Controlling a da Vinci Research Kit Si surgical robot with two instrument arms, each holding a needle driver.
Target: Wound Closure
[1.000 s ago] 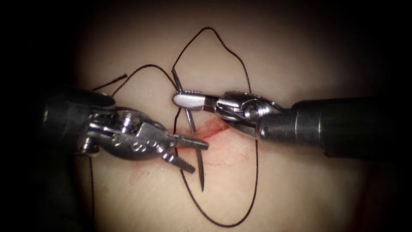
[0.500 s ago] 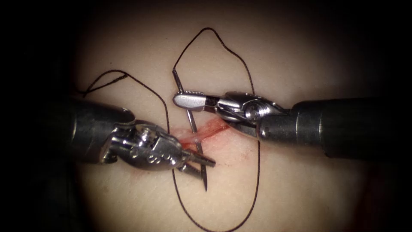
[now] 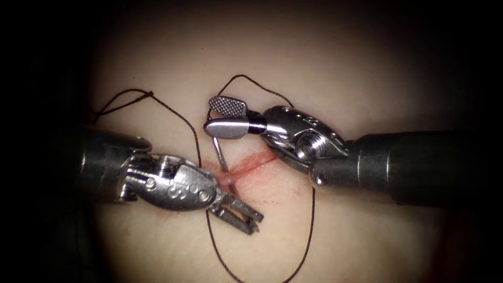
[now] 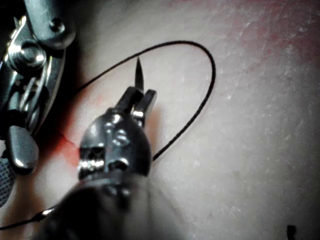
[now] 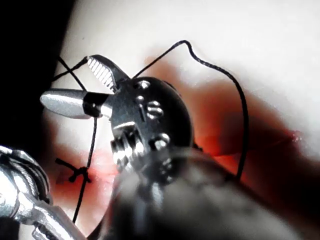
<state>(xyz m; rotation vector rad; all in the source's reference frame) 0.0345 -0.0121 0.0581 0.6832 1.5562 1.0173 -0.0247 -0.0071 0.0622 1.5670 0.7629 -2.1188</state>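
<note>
The curved needle (image 3: 222,160) runs lengthwise from just beneath the right tool's (image 3: 210,115) lower jaw down to the left tool (image 3: 242,214), crossing the cut (image 3: 259,160) on the way. The left tool is clamped on the needle close to its sharp end. In the left wrist view the point of the needle (image 4: 138,75) sticks out just beyond that tool (image 4: 139,102), aimed away from its shaft. In the endoscope view those jaws hide the point, and the blunt end is tucked behind the right tool. It is hard to tell whether the needle's middle dips into the tissue (image 3: 367,78) at the cut or only lies over it.

The right tool (image 5: 67,80) stands with its jaws spread apart, holding nothing. Dark thread (image 3: 313,220) loops above and behind the right tool, then sweeps below both tools, cut off at the picture's edge.
</note>
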